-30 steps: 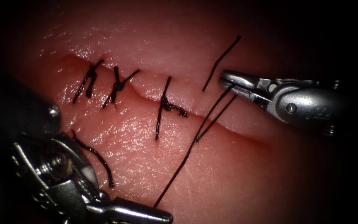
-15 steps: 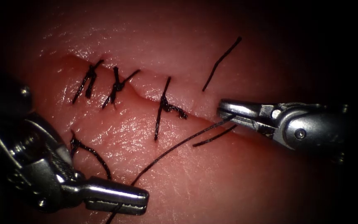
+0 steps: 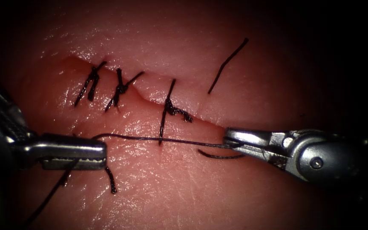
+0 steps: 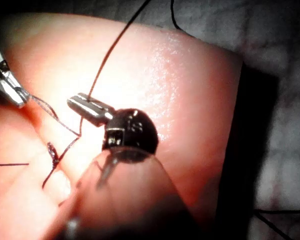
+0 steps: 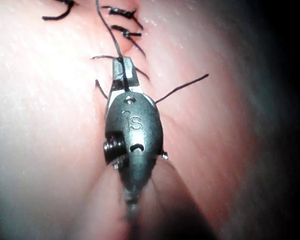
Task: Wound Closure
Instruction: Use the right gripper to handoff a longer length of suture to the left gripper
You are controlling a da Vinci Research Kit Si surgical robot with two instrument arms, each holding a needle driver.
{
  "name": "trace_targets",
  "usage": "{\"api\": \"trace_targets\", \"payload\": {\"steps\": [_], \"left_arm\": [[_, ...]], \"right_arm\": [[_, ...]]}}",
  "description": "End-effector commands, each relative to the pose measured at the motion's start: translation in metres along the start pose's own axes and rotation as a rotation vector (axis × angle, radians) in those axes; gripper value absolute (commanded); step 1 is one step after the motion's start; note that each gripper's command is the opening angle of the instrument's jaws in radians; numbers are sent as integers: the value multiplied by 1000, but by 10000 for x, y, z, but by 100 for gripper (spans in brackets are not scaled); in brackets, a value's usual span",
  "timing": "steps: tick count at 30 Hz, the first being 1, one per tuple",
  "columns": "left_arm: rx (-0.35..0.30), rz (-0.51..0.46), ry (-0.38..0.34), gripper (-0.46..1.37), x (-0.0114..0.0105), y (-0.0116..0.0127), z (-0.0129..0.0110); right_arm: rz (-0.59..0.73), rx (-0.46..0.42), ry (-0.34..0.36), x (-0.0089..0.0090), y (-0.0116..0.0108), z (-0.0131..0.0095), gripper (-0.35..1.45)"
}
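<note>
both tools clamp one thread (image 3: 162,139) lying slack across the tissue (image 3: 158,179) just near of the cut (image 3: 201,120): left tool (image 3: 101,152) closed on its left end, right tool (image 3: 228,144) closed on the right, apparently to tie the fourth stitch; needle unseen.

Tissue (image 3: 184,187): pink to salmon-red, glossy, with fine pale skin creasing; deeper red along the cut (image 3: 150,99). Thread (image 3: 158,139): black throughout, including the three tied stitches (image 3: 120,87) and the loose cut end (image 3: 228,64). Left tool (image 3: 101,153) and right tool (image 3: 228,142): silver-grey metal with bright highlights. Right tool housing carries engraved "IS" lettering in the right wrist view.
</note>
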Motion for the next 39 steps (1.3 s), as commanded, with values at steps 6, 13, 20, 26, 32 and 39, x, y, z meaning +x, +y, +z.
{"api": "trace_targets", "payload": {"steps": [6,13,20,26,32,39], "left_arm": [[10,16,-18,-35,-1,-1,0],[18,17,-34,-35,-6,-4,-5],[11,19,-17,-35,-6,-1,-3],[10,26,-13,-35,-6,0,-1],[7,26,-5,-35,-6,2,1],[8,27,-7,-35,-6,2,1]], "right_arm": [[31,-11,-10,12,3,-1,137],[43,-12,-14,24,8,-13,132],[44,-10,-14,25,10,-20,128],[44,-10,-14,25,9,-20,128],[43,-10,-14,25,9,-20,125],[43,-11,-14,24,9,-19,123]]}}
